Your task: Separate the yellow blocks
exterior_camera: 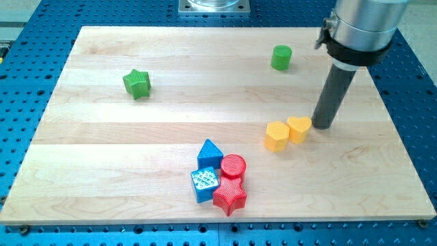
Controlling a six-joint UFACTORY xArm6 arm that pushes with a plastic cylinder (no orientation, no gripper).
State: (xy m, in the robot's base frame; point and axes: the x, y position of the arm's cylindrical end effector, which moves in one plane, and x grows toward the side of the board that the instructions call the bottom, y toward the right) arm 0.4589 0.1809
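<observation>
Two yellow blocks, the hexagon [276,136] and the heart [299,128], sit touching right of the board's [102,171] centre, so separation isn't done. The tip [322,127] is just beside the heart's right edge, maybe touching. No gripper here, just a rod. Left: pushing them well apart.

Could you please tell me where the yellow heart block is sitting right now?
The yellow heart block sits right of the board's centre, touching the yellow hexagon block on its left, with my tip just at its right.
</observation>
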